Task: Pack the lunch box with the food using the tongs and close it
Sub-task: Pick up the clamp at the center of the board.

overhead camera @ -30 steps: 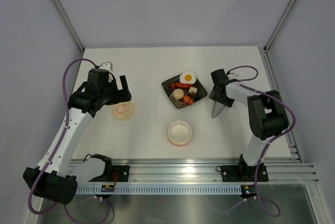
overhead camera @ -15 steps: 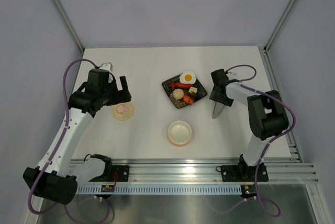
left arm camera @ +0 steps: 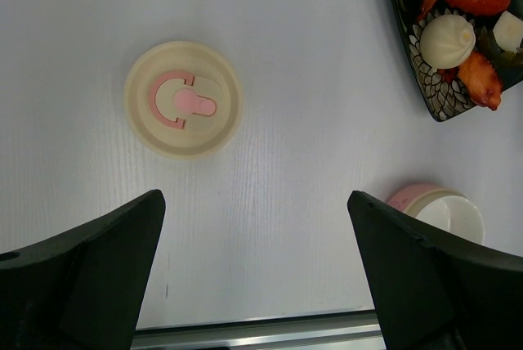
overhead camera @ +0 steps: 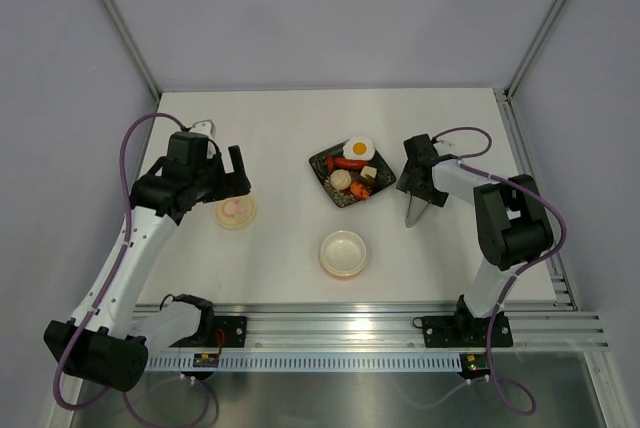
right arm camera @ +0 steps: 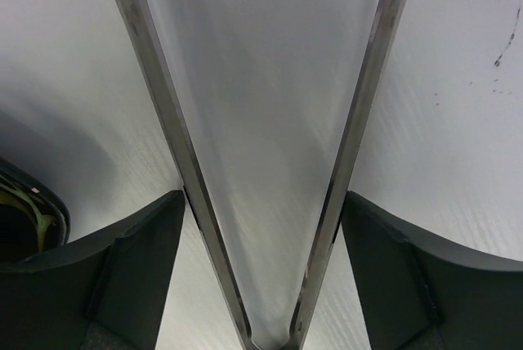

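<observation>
My left gripper (left arm camera: 254, 195) hangs wide open over the counter (overhead camera: 280, 128) with nothing in it; the lid (left arm camera: 183, 98) lies flat just ahead of it, pink mark up. The lunch box (overhead camera: 343, 252) sits open, with no food in it, near the middle of the counter. Behind it is the black tray (overhead camera: 318, 163), and all the food (overhead camera: 342, 179) is on that tray.

The tongs (right arm camera: 166, 105) lie to the right of the tray, and my right gripper (right arm camera: 261, 195) is down over them; one finger is on the outside of each thin arm, right beside the metal. I cannot tell if I am pressing them yet.

I think my job now is to pick up the tongs (nothing can be packed without them). I should keep both arms inside my fingers and squeeze softly, only enough to hold; a hard squeeze would shut the tongs or make them slip out. Then I should lift straight up and keep clear of the tray.
</observation>
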You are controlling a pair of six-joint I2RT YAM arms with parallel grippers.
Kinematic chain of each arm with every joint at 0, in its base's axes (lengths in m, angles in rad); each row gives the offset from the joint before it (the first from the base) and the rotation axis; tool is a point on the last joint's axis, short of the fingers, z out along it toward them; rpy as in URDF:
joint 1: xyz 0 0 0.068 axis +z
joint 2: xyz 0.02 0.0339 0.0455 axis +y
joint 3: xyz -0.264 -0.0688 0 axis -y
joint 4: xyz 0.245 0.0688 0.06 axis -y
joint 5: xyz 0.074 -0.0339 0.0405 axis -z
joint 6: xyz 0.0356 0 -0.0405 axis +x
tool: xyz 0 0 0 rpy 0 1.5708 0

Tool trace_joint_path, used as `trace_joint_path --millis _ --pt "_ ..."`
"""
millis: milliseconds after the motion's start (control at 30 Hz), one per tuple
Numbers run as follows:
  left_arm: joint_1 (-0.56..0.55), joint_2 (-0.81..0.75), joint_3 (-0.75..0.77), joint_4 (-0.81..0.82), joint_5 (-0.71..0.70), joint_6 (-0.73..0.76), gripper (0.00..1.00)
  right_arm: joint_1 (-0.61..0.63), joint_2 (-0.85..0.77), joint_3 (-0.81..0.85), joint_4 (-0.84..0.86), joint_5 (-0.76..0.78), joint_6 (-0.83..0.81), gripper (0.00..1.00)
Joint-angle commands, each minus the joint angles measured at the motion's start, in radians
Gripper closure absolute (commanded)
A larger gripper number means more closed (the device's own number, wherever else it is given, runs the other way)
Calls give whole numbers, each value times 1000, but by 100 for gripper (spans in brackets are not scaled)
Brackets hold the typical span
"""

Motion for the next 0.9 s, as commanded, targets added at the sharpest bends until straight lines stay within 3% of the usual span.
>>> trace_joint_path --millis 0,200,400,600,867 --pt "-4 -27 25 12 -5 19 1 1 -19 -26 34 -4 41 18" --pt "-4 -39 29 0 -8 20 1 2 -54 -37 24 -9 18 53" --pt "-3 -46 28 -3 -5 20 1 1 -186 16 -87 -51 -109 71" --pt "-3 -55 20 -1 -8 20 1 -1 -275 118 -283 -172 -219 71" --pt "-3 -55 20 2 -8 20 1 2 -272 337 -513 -481 -299 69"
